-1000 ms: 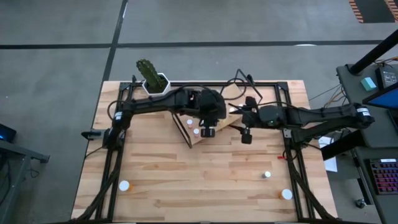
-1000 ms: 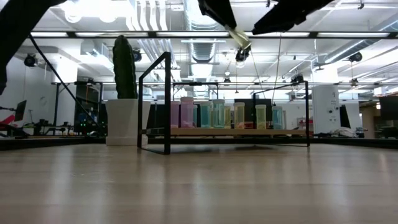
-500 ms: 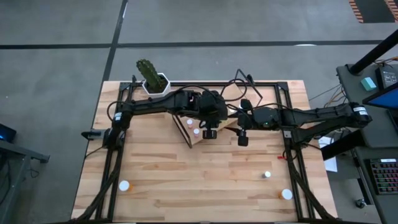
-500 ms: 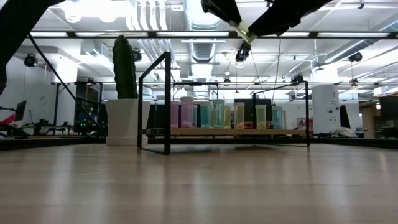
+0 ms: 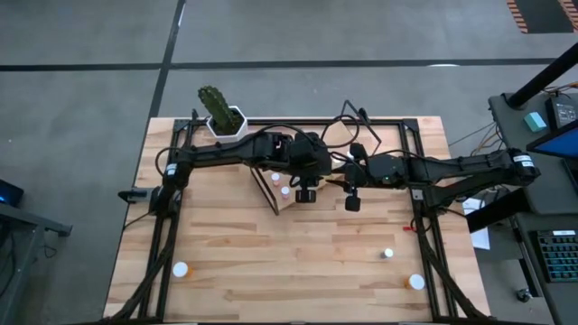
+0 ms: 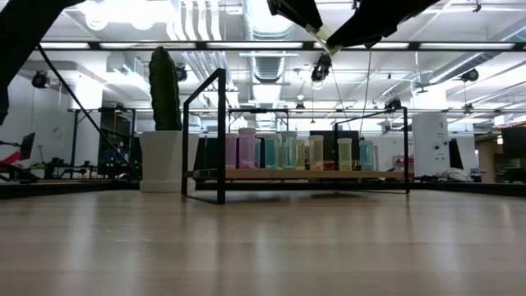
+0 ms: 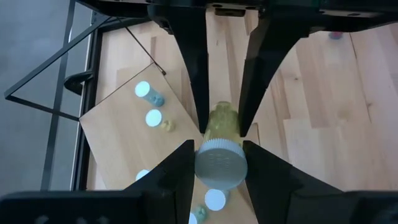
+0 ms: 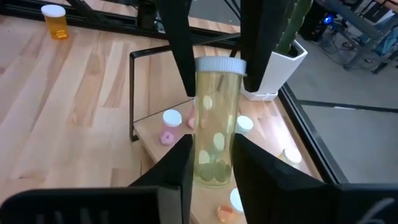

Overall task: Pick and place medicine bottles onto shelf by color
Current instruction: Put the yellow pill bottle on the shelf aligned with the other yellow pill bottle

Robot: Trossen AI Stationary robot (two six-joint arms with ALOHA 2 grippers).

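A pale yellow medicine bottle [image 8: 214, 118] with a white cap hangs in the air between my two grippers, above the shelf. My left gripper [image 7: 219, 144] is shut on its cap end, and my right gripper [image 8: 212, 140] is shut on its bottom end. In the high view they meet at the table's middle back [image 5: 330, 179]. The shelf [image 5: 287, 197] is a tilted light-wood board on a black wire frame. Small white-capped bottles [image 7: 146, 102] stand on it, and the low view shows a row of coloured bottles [image 6: 288, 152] there. My left gripper pinches the white cap [image 7: 221, 167] between its two fingers, one on each side, slanting down from the table's left. The bottle points away along the fingers, clear of the shelf. My right gripper pinches the yellow body near its base [image 8: 214, 165] between its two fingers, coming from the table's right, almost level. The capped end points away from it.
A cactus in a white pot [image 5: 222, 113] stands at the back left corner. Loose bottles stand on the near part of the table: one at the left [image 5: 181, 269], two at the right [image 5: 387, 254] [image 5: 416, 282]. An orange bottle [image 8: 55, 20] shows in the right wrist view.
My right gripper has edged toward my left gripper and its fingers have shut on the bottle's bottom end. My left gripper has kept its hold on the cap, so the bottle is now held at both ends.
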